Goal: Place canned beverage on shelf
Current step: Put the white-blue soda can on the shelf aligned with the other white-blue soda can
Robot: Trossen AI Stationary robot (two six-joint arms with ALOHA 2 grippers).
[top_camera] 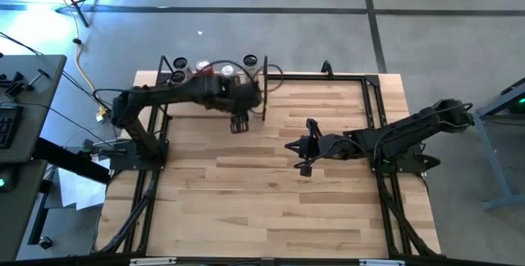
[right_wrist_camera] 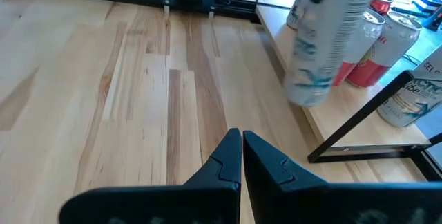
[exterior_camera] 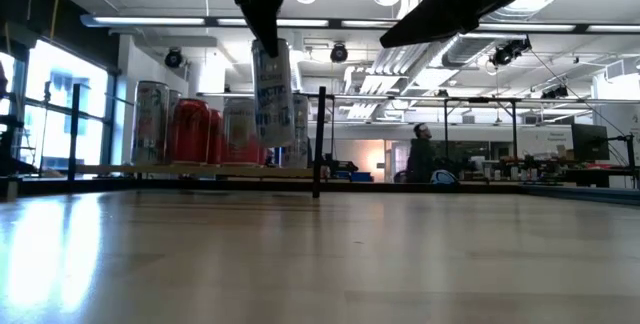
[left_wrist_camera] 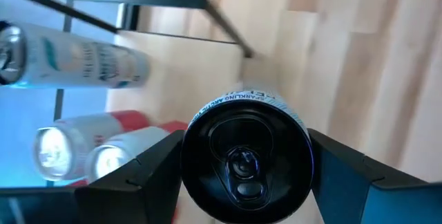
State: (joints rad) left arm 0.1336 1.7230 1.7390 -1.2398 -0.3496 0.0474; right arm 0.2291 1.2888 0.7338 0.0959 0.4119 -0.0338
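The left gripper (left_wrist_camera: 245, 175) grips a white can (exterior_camera: 272, 94) aloft above the counter (top_camera: 271, 184), beside the shelf (exterior_camera: 200, 170); the right gripper (right_wrist_camera: 242, 156) hovers closed, empty.

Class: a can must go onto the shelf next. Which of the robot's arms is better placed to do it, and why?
The left. Its left gripper already holds the can, lifted off the table beside the shelf, where other cans stand. The right gripper is shut, empty, out over mid-table.

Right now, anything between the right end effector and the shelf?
High view: only bare tabletop between the right end effector and the shelf; the held can hangs further left.
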